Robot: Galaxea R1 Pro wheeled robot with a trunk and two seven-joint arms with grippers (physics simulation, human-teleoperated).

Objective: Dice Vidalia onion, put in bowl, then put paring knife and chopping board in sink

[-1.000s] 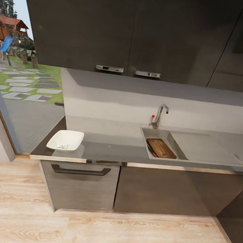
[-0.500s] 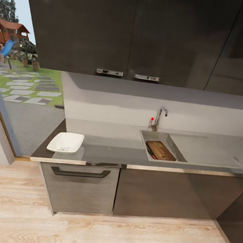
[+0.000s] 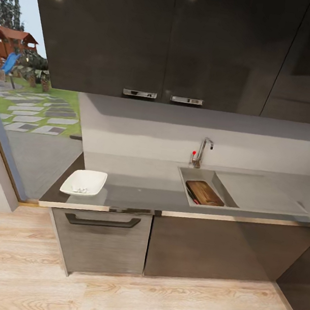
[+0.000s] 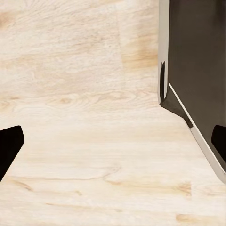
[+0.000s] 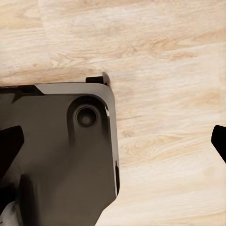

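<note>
The brown chopping board (image 3: pixel 205 193) lies inside the grey sink (image 3: pixel 192 173). The paring knife (image 3: pixel 192 195) rests along the board's left edge, its red handle towards the front. A white bowl (image 3: pixel 97 174) stands at the left end of the countertop (image 3: pixel 136 179) with small pale diced pieces in it. No whole Vidalia onion is in view. My left gripper (image 4: pixel 113 141) hangs open over the wooden floor, its dark fingertips (image 4: pixel 9 146) far apart. My right gripper (image 5: pixel 113 141) is open too, above my own dark base (image 5: pixel 56 155).
A chrome tap (image 3: pixel 203 150) rises behind the sink and a flat drainboard (image 3: pixel 258 193) lies to its right. Dark cabinets hang above and stand below the counter, one with a drawer handle (image 3: pixel 102 220). Light wood floor (image 3: pixel 128 300) lies between me and the counter. A window (image 3: pixel 28 106) is at the left.
The whole head view has shifted slightly, so the camera moved. Board, knife and bowl keep their places.
</note>
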